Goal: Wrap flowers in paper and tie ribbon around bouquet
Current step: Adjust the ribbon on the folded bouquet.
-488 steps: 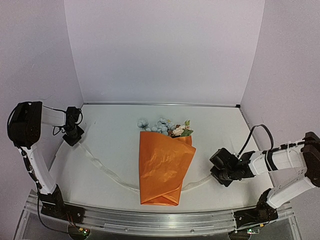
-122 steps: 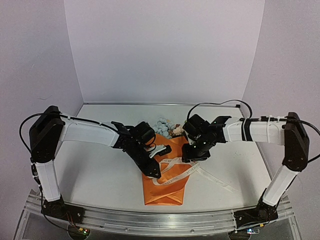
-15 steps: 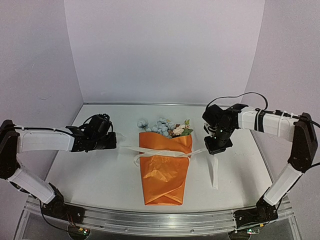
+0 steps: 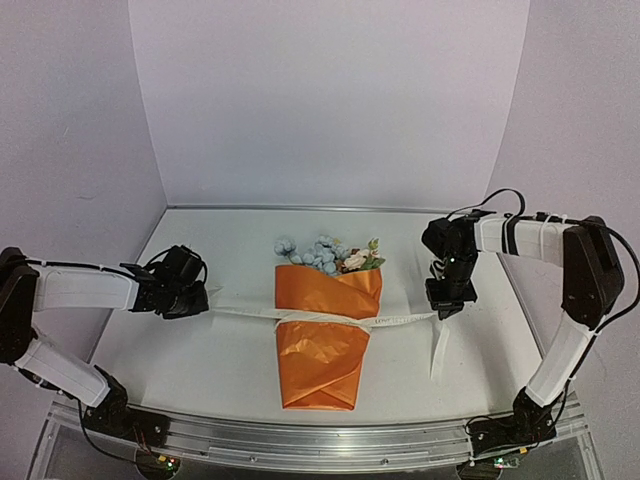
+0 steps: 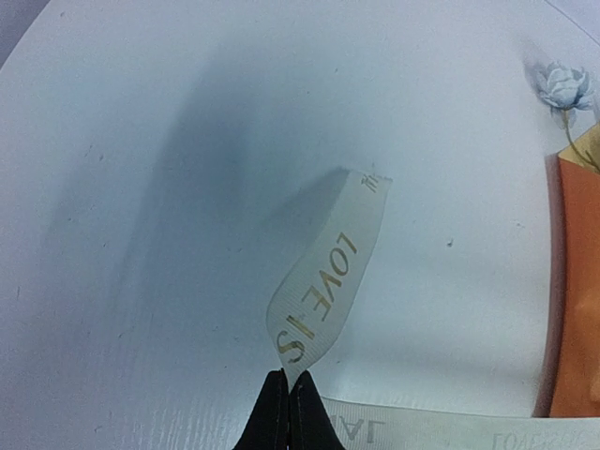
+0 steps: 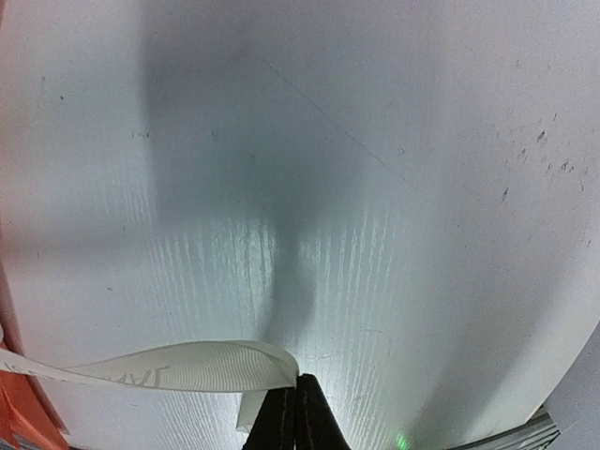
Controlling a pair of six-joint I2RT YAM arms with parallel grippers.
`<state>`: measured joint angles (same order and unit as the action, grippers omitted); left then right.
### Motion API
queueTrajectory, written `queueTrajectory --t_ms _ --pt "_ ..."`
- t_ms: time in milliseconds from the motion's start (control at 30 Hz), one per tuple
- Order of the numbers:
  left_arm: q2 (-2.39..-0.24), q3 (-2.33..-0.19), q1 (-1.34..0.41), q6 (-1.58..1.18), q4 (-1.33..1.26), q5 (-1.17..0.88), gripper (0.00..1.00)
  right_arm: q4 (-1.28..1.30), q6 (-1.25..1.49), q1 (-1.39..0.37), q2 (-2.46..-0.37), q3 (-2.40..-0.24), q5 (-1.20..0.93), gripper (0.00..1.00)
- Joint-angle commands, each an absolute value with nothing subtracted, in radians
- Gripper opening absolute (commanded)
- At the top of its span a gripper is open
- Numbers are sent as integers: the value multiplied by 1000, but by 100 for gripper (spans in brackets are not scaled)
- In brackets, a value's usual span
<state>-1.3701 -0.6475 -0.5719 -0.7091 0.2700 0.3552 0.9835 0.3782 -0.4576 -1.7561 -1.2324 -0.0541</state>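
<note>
The bouquet lies mid-table, an orange paper cone with blue, white and pink flowers at its far end. The cream ribbon runs taut across the cone's middle, pinching it in. My left gripper is shut on the ribbon's left end, which carries printed lettering and curls away from the fingertips. My right gripper is shut on the ribbon's right part; a loose tail trails toward the near edge.
White walls close off the table at the back and both sides. A metal rail runs along the near edge. One blue bloom and the orange paper's edge show at the right of the left wrist view.
Over the last half second both grippers have moved apart, left leftward and right rightward. The ribbon has drawn its last slack loop into a straight taut line, and the cone is pinched tighter.
</note>
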Motion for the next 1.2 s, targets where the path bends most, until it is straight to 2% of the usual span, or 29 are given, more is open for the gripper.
queueTrajectory --t_ms 0,167,233,300,400,500,600,733,933,1167 --pt "-1377 -636 -563 -789 287 327 0 1060 359 -458 -1768 -1245 -83 0" --pt "-1390 -600 -560 -935 300 328 4 1104 307 -458 -1759 -1243 -57 0" --pt "-1369 -575 -557 -998 287 333 12 1141 277 -457 -1761 -1259 -46 1" --pt "-1348 -557 -551 -1033 272 327 22 1162 259 -458 -1764 -1269 -35 8" --pt "-1319 -557 -550 -1062 284 322 43 1182 242 -458 -1762 -1281 -20 18" --pt "-1271 -570 -549 -1046 305 317 52 1195 229 -458 -1748 -1286 -18 29" --pt "-1225 -585 -549 -911 274 277 56 1198 216 -458 -1720 -1289 -24 43" --pt "-1200 -630 -549 -637 195 147 69 1137 190 -467 -1652 -1263 -147 49" --pt "-1296 -807 -554 -282 198 -155 71 925 52 -566 -1567 -1169 -228 53" --pt "-1388 -850 -589 97 112 -321 69 804 -134 -675 -1600 -1129 -360 55"
